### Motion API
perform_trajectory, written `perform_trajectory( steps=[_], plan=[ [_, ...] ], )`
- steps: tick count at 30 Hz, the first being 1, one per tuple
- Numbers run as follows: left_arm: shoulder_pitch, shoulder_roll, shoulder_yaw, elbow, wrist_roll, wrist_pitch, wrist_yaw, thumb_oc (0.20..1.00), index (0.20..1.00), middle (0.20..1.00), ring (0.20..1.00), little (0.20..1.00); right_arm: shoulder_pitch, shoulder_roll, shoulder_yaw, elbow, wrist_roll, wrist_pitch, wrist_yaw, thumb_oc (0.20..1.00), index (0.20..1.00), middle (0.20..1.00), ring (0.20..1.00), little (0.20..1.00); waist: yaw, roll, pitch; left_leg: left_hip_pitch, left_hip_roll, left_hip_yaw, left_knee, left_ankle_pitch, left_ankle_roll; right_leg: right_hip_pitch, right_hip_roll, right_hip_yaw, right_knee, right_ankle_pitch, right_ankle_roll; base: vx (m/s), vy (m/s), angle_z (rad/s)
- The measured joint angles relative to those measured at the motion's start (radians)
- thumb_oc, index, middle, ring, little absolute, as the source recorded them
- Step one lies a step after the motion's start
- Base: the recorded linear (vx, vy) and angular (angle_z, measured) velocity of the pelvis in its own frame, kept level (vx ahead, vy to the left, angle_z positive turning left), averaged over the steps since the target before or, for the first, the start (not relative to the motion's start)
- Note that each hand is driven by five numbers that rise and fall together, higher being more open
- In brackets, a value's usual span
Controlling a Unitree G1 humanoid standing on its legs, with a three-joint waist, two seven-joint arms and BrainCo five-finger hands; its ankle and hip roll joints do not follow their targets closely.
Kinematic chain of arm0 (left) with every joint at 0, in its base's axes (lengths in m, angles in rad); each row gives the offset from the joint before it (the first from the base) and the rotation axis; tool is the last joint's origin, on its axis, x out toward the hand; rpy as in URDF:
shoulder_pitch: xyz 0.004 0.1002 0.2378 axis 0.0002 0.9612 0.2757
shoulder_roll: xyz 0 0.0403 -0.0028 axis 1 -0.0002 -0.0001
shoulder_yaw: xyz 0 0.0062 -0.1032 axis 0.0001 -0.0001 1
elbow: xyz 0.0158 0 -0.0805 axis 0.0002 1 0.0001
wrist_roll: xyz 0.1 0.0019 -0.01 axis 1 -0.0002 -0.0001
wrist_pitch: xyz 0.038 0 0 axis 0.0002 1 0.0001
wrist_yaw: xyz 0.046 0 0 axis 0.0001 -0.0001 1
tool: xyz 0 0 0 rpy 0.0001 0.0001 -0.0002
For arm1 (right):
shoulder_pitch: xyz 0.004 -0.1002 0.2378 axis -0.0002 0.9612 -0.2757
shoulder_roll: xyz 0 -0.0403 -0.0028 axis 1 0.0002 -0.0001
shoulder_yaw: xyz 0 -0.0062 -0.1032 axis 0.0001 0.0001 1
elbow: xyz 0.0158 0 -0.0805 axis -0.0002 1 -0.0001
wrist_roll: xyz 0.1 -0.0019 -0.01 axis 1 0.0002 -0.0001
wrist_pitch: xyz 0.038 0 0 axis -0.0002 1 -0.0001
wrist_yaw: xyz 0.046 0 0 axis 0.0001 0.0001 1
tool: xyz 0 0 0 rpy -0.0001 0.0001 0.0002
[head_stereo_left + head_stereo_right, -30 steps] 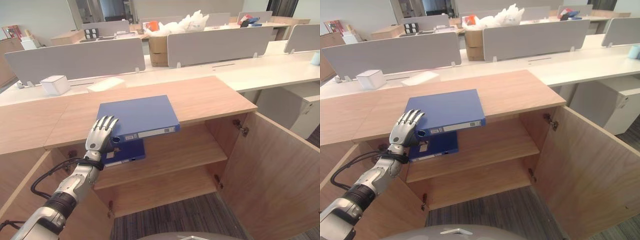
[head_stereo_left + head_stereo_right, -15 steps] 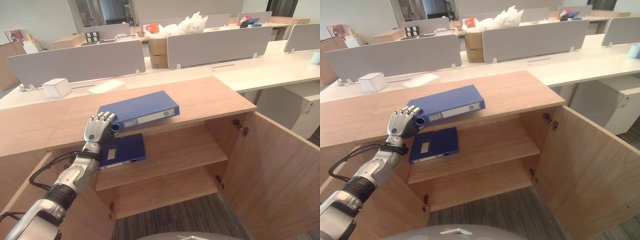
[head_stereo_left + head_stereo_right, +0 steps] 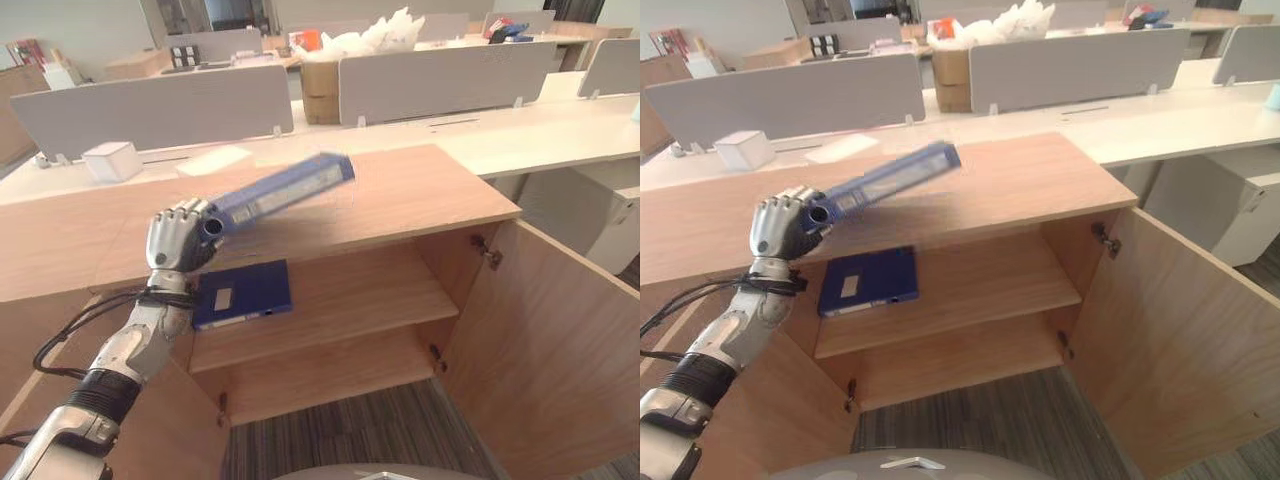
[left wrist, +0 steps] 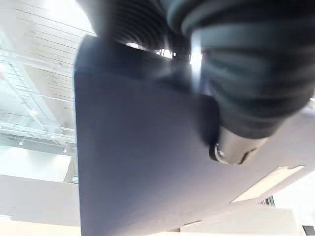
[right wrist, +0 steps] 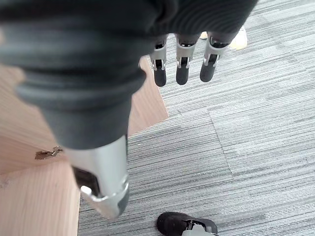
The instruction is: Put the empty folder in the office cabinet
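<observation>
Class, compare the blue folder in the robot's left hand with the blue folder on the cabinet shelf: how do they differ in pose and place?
The held folder is tilted in the air above the cabinet top, gripped at one end by the left hand; the shelf folder lies flat on the upper shelf, untouched. The held folder shows its spine, the shelf folder its cover. Both are blue.

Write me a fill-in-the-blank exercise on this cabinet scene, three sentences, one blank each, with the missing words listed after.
1. The left hand grips the blue folder by its spine end and holds it tilted above the cabinet's ______.
2. A second blue folder lies flat on the cabinet's ______ shelf.
3. The cabinet door on the robot's right side stands ______.

Missing words: top; upper; open
</observation>
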Motion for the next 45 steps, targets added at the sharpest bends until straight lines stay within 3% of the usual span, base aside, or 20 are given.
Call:
perform_trajectory(
  steps=[6,9,10,13,15,17,20,26,28,34,41,45],
  plan=[
    [0.018,-0.003,0.097,-0.099,-0.088,-0.01,0.023,0.2,0.2,0.2,0.2,0.2,-0.028,0.005,0.002,-0.009,0.0,-0.001,0.0,1.0,1.0,1.0,1.0,1.0,0.02,-0.003,0.0,0.005,-0.001,-0.01,0.0,0.004,0.006,0.011,-0.002,-0.009,0.0,-0.001,-0.002,-0.01,0.001,0.05],
    [0.038,-0.059,0.17,-0.228,-0.214,-0.03,0.03,0.2,0.2,0.2,0.2,0.2,-0.05,0.02,0.028,-0.015,0.0,-0.006,0.0,1.0,1.0,1.0,1.0,1.0,0.02,-0.003,-0.001,0.013,-0.002,-0.025,0.0,0.004,0.006,0.026,-0.003,-0.023,0.0,-0.002,-0.004,-0.01,0.004,0.15],
    [0.043,-0.08,0.186,-0.289,-0.285,-0.068,0.043,0.2,0.2,0.2,0.2,0.2,-0.064,0.03,0.038,-0.021,0.0,-0.013,0.002,1.0,1.0,1.0,1.0,1.0,0.026,0.001,-0.001,0.016,-0.002,-0.03,0.0,0.004,0.006,0.029,-0.004,-0.028,0.0,-0.003,-0.004,-0.03,0.008,0.1],
    [0.051,-0.119,0.195,-0.359,-0.397,-0.103,0.033,0.2,0.2,0.2,0.2,0.2,-0.064,0.032,0.059,-0.051,0.001,-0.02,0.002,1.0,1.0,1.0,1.0,1.0,0.038,0.008,-0.004,0.011,-0.003,-0.035,0.0,0.003,0.004,0.036,-0.006,-0.031,0.0,-0.004,-0.003,-0.02,0.003,0.05],
    [0.064,-0.211,0.207,-0.414,-0.581,-0.156,-0.008,0.2,0.2,0.2,0.2,0.2,-0.069,0.039,0.073,-0.059,0.001,-0.03,0.004,1.0,1.0,1.0,1.0,1.0,0.045,0.015,-0.01,0.011,-0.004,-0.037,0.0,-0.001,0.0,0.036,-0.006,-0.034,0.0,-0.005,-0.003,-0.04,-0.002,0.04],
    [0.071,-0.244,0.208,-0.422,-0.66,-0.177,-0.025,0.2,0.2,0.2,0.2,0.2,-0.08,0.047,0.081,-0.061,0.001,-0.029,0.006,1.0,1.0,1.0,1.0,1.0,0.048,0.015,-0.011,0.008,-0.004,-0.044,0.0,-0.001,0.002,0.036,-0.006,-0.039,0.0,-0.005,-0.003,-0.05,-0.005,0.07],
    [0.153,-0.327,0.208,-0.45,-0.885,-0.195,-0.1,0.2,0.2,0.2,0.2,0.2,-0.094,0.045,0.105,-0.14,0.002,-0.031,0.01,1.0,1.0,1.0,1.0,1.0,0.045,0.022,-0.017,0.006,-0.003,-0.048,0.0,-0.001,0.005,0.036,-0.006,-0.042,0.0,-0.005,-0.003,-0.04,-0.003,0.02],
    [0.282,-0.333,0.165,-0.452,-1.065,-0.174,-0.202,0.2,0.2,0.2,0.2,0.2,-0.165,0.019,0.107,-0.2,0.05,-0.03,0.018,1.0,1.0,1.0,1.0,1.0,0.066,0.025,-0.019,0.008,-0.003,-0.051,0.0,0.0,0.005,0.036,-0.005,-0.046,0.0,-0.006,-0.004,-0.02,-0.001,0.01],
    [0.347,-0.326,0.134,-0.451,-1.136,-0.154,-0.249,0.2,0.2,0.2,0.2,0.2,-0.194,-0.033,0.106,-0.353,0.092,-0.033,0.018,1.0,1.0,1.0,1.0,1.0,0.072,0.024,-0.018,0.009,-0.004,-0.051,0.0,0.006,0.006,0.036,-0.006,-0.045,0.0,-0.005,-0.003,-0.03,0.008,0.0],
    [0.411,-0.316,0.093,-0.449,-1.196,-0.113,-0.324,0.2,0.2,0.2,0.2,0.2,-0.276,-0.125,0.094,-0.564,0.181,-0.069,0.008,1.0,1.0,1.0,1.0,1.0,0.076,0.02,-0.012,0.013,-0.006,-0.051,0.0,0.013,0.01,0.037,-0.007,-0.046,0.0,-0.005,-0.002,0.0,0.0,0.0],
    [0.458,-0.297,0.047,-0.448,-1.271,-0.064,-0.407,0.2,0.2,0.2,0.2,0.2,-0.386,-0.225,0.052,-0.601,0.333,-0.083,0.025,1.0,1.0,1.0,1.0,1.0,0.082,0.005,0.013,0.02,-0.005,-0.049,0.0,0.01,0.005,0.038,-0.006,-0.043,0.0,-0.004,-0.001,-0.01,0.005,-0.01],
    [0.458,-0.276,0.046,-0.448,-1.274,-0.048,-0.425,0.2,0.2,0.2,0.2,0.2,-0.445,-0.236,0.004,-0.601,0.503,-0.098,0.035,1.0,1.0,1.0,1.0,1.0,0.087,-0.005,0.022,0.018,-0.005,-0.049,0.0,0.009,0.004,0.04,-0.006,-0.042,0.0,-0.003,0.0,0.0,0.0,0.0]
  ],
)
